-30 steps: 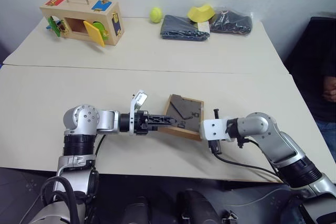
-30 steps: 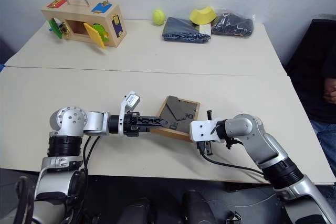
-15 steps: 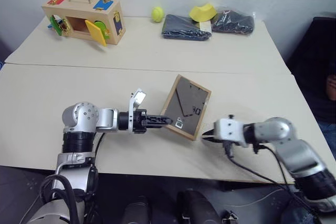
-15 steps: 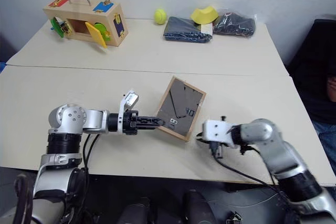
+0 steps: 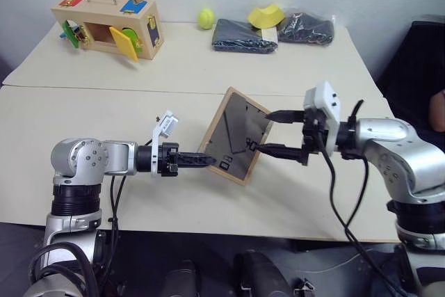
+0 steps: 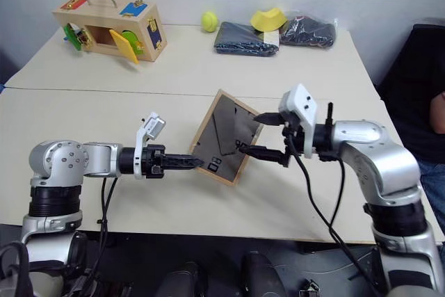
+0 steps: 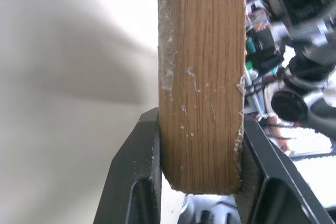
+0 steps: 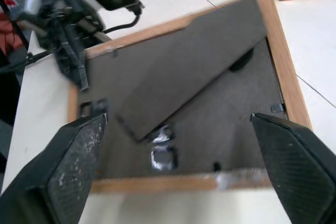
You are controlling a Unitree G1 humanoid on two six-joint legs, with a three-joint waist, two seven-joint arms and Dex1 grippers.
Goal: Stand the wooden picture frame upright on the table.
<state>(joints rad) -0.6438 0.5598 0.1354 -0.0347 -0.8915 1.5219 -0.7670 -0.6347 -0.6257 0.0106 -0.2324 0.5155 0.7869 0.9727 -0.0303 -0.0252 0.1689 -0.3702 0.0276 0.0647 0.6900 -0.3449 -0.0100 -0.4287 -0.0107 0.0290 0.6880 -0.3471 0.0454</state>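
The wooden picture frame (image 5: 235,137) is tilted up steeply over the middle of the table (image 5: 104,109), its dark grey back with the easel stand facing me. My left gripper (image 5: 208,160) is shut on the frame's lower left edge. In the left wrist view the light-wood rim (image 7: 202,77) is pinched between the two black fingers (image 7: 136,182). My right gripper (image 5: 274,131) hovers open just beside the frame's right edge, one finger high and one low. Its wrist view looks straight at the frame's back (image 8: 184,93). I cannot tell whether the lower edge touches the table.
At the back of the table stand a wooden box with coloured latches (image 5: 108,26), a yellow-green ball (image 5: 205,18), a dark folded cloth (image 5: 243,35), a yellow object (image 5: 266,16) and a black bag (image 5: 306,29). A seam (image 5: 104,89) crosses the tabletop. A person's arm (image 5: 438,109) shows at the right edge.
My right gripper rose from near the table's front edge and opened beside the frame. The frame went from lying nearly flat to steeply tilted in the left gripper, which drew back to the left.
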